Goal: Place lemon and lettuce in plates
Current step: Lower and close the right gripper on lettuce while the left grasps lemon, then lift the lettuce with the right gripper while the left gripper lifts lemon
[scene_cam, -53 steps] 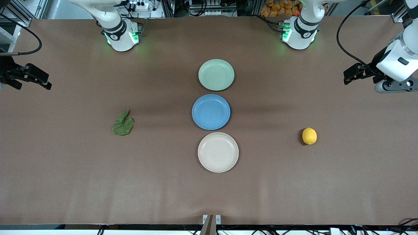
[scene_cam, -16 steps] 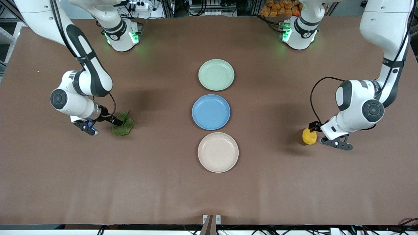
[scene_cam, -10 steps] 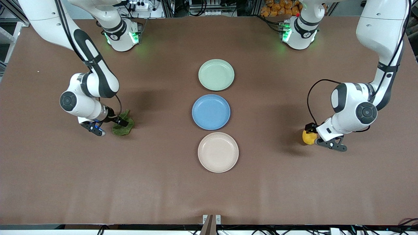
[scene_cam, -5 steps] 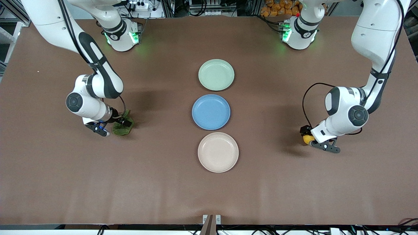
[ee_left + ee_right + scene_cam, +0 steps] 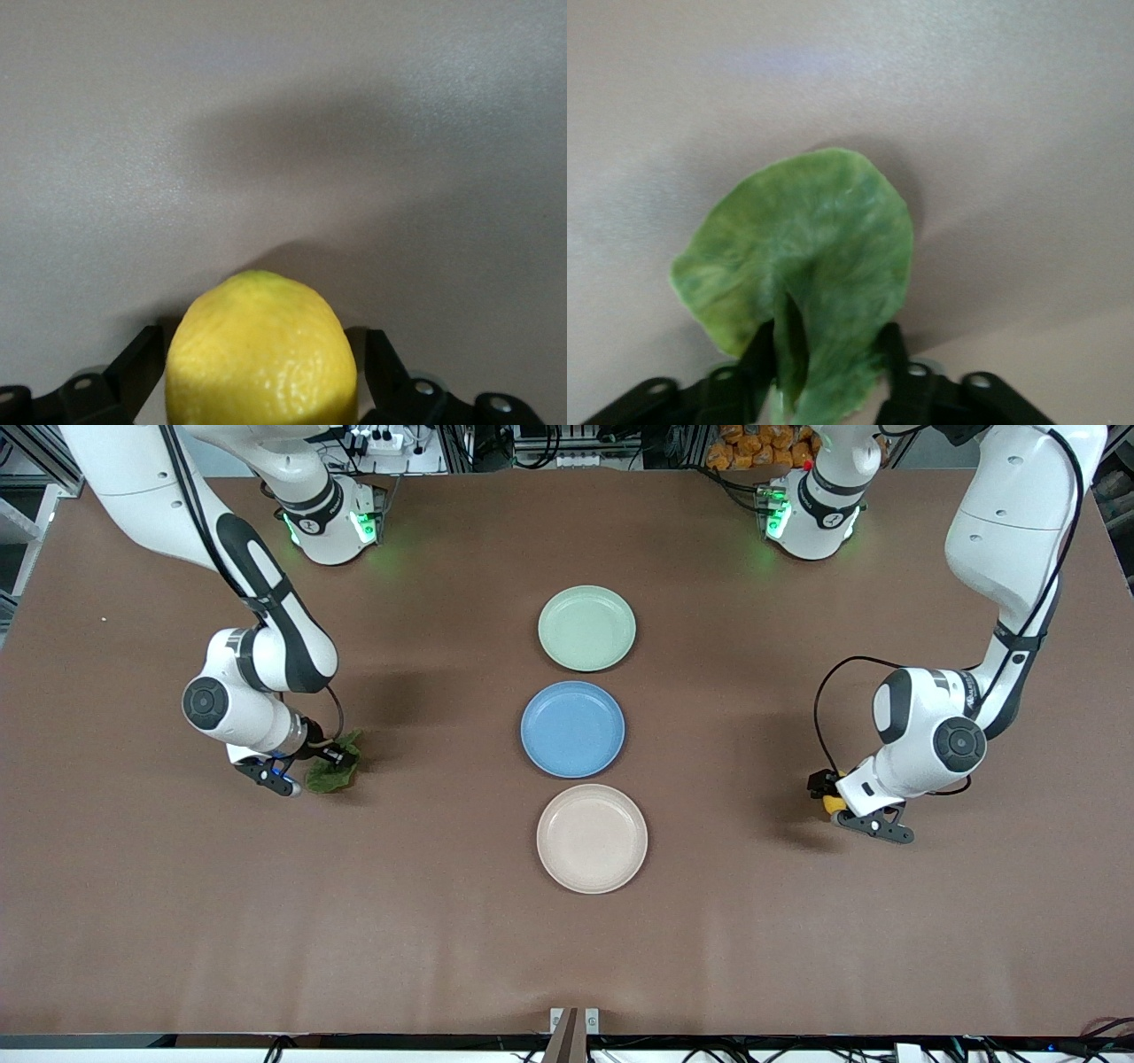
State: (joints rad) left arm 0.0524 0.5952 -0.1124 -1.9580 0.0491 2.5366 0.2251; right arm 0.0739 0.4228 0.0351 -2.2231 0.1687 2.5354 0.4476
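L gripper (image 5: 833, 802) is down on the table (image 5: 567, 957) at the L arm's end, fingers (image 5: 133, 372) either side of the lemon (image 5: 261, 350), touching or nearly so. R gripper (image 5: 323, 760) at the R arm's end pinches the lettuce (image 5: 802, 266), leaf folding. Mint plate (image 5: 586, 628), blue plate (image 5: 572, 729), cream plate (image 5: 592, 838) sit mid-table, nothing on them.

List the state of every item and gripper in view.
lemon: on the table, between the left gripper's fingers
lettuce: on the table, buckling between the right gripper's fingers
mint plate: empty
blue plate: empty
cream plate: empty
left gripper: open around the lemon
right gripper: closing on the lettuce
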